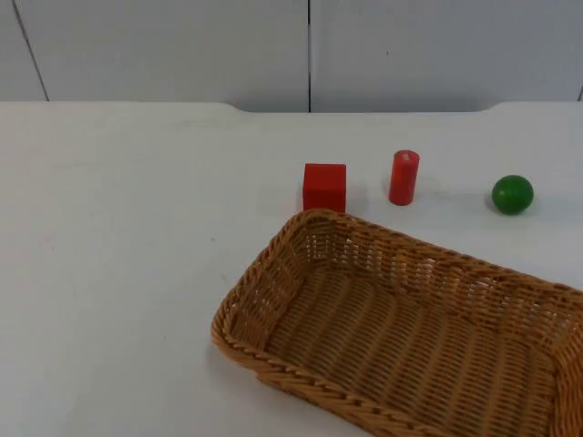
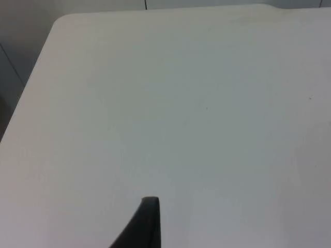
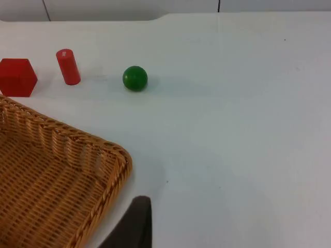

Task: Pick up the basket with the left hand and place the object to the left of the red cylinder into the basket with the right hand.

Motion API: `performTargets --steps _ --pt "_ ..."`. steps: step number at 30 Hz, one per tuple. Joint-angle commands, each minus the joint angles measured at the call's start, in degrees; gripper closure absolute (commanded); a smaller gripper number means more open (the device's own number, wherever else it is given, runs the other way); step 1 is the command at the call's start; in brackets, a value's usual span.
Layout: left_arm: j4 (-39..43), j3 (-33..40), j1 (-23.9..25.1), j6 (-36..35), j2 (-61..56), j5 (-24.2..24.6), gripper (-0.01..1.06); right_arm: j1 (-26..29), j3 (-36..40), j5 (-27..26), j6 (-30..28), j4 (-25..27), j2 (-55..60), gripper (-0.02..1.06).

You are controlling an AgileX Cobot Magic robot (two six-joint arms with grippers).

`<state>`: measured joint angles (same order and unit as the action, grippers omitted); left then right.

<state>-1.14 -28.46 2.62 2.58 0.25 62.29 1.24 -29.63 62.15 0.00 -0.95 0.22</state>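
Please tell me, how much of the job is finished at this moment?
Nothing looks done yet. The basket sits on the table with nothing in it. The red cube, left of the red cylinder, stands on the table behind the basket, with a green ball further right. Nothing is in hand: the left gripper and right gripper wait over the table. Lifting the basket and placing the cube remain.

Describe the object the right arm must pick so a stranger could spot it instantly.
Start at the wicker basket on the white table. Just beyond its far rim stand three small pieces in a row. Take the red cube, at the left end: its neighbour, the red cylinder, is round, and the green ball lies furthest right.
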Motion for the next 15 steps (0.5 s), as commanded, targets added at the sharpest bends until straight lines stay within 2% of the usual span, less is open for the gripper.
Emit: performTargets --steps 1,8,15 --pt "0.11 0.12 0.12 -0.45 -0.25 -0.81 0.0 0.24 -0.36 -1.08 -0.67 0.03 -0.22 -0.01" --pt "-2.04 -2.7 0.12 -0.56 5.69 -4.23 0.0 0.24 -4.28 -3.53 -0.91 0.03 4.85 -0.01" --pt "-7.42 -6.81 0.12 -0.56 22.87 -10.73 0.0 0.24 -10.14 -8.16 -0.91 0.03 21.55 -0.01"
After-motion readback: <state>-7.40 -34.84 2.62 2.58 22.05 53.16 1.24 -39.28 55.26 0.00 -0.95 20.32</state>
